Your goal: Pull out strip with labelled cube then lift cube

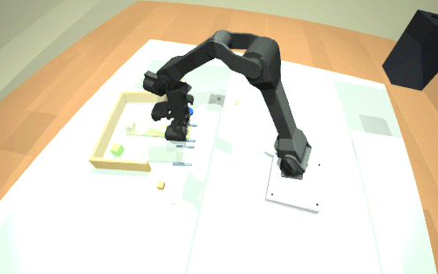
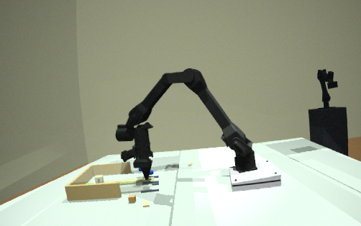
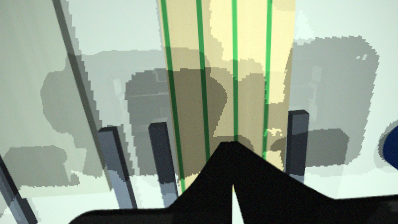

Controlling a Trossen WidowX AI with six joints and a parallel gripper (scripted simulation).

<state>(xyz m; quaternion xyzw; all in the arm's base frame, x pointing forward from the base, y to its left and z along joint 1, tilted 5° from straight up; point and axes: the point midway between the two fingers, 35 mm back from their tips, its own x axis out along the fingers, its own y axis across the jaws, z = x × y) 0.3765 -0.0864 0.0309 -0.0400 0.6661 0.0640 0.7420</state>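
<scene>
currently the black arm (image 1: 277,105) (image 2: 213,104) reaches over the open-sided wooden tray (image 1: 119,165) (image 2: 94,192), whose far part holds the labelled cube (image 1: 130,126) (image 2: 99,178), by the looks of it on the inner end of the yellow strip (image 1: 150,132) (image 2: 132,181) (image 3: 250,30). the gripper (image 1: 177,139) (image 2: 147,178) (image 3: 228,149) is clenched on nothing, tips down over that green-lined strip, between dark rails (image 3: 298,145). to drag it out well, press lightly and draw straight toward the base, slowly enough that the cube rides along without toppling, and keep clear of the rails.
</scene>
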